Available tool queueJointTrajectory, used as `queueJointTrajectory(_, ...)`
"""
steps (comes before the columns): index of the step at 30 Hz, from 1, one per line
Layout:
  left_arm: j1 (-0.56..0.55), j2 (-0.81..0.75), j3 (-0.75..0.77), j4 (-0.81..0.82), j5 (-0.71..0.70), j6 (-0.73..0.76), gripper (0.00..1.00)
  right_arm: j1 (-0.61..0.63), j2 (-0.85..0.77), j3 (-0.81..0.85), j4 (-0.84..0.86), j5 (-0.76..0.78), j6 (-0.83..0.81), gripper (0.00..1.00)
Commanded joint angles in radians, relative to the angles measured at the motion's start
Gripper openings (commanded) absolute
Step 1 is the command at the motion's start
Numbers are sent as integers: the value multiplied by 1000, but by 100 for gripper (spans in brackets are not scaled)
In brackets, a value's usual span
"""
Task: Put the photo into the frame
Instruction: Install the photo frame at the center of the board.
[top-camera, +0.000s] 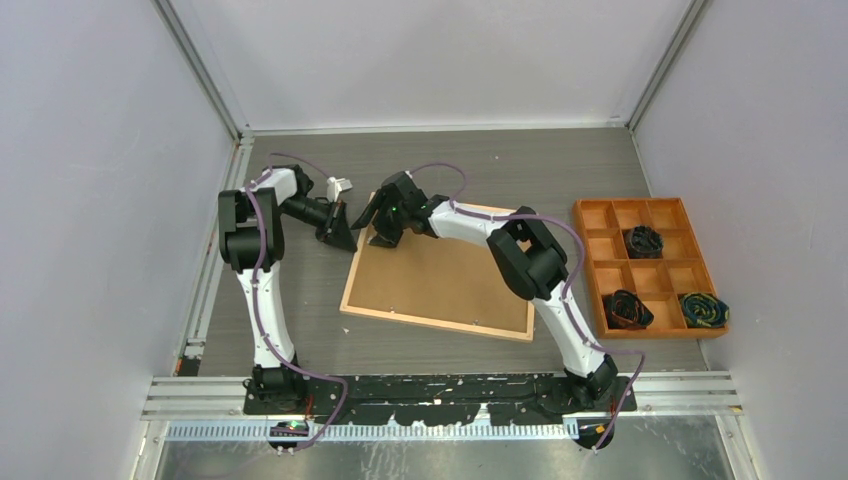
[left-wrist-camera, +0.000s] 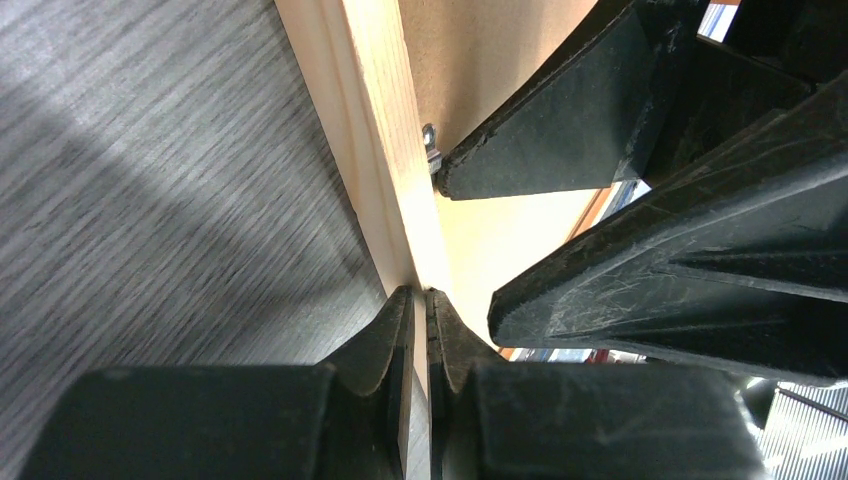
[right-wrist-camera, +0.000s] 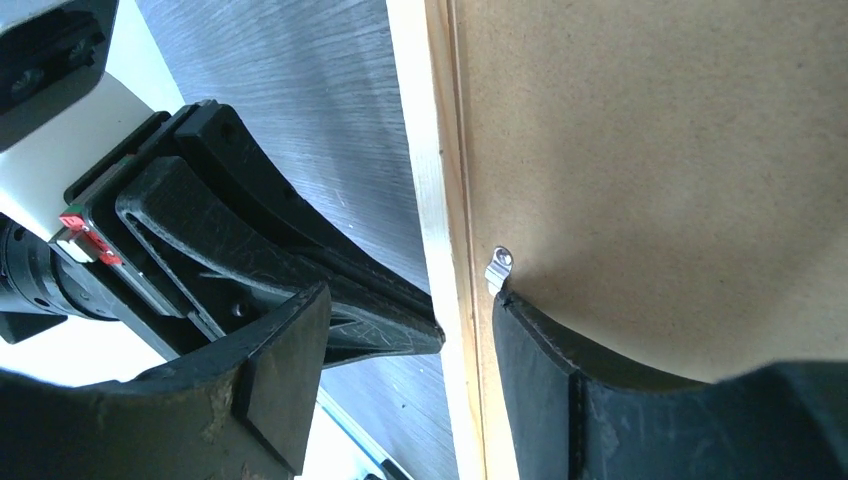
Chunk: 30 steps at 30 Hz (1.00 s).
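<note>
Left gripper (top-camera: 338, 235) pressed together, tips at middle of left rail of thin light-wood picture frame (top-camera: 440, 322), mid-table. Right gripper (top-camera: 385, 232) spread astride that rail. Large rectangular photo (top-camera: 445, 275) inside, brown board back up. Likely light, stiff; take by edges.

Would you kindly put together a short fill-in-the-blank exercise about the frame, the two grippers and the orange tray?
1. The brown board inside the frame faces ____.
2. The left gripper is ____.
3. The right gripper is ____, straddling the frame's wooden border.
4. Dark bundles sit in ____ compartments of the orange tray.
Missing words: up; shut; open; three.
</note>
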Motion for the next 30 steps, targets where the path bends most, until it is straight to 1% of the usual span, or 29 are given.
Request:
queueJointTrajectory(1, -23, 1, -8, 18, -34, 24, 8, -3, 58, 29, -10, 58, 12, 65)
queueJointTrajectory(11, -29, 4, -8, 15, -30, 30, 8, -7, 47, 4, 24, 104, 27, 63)
queueJointTrajectory(30, -34, 4, -12, 20, -32, 38, 7, -19, 80, 3, 79, 127, 62, 59)
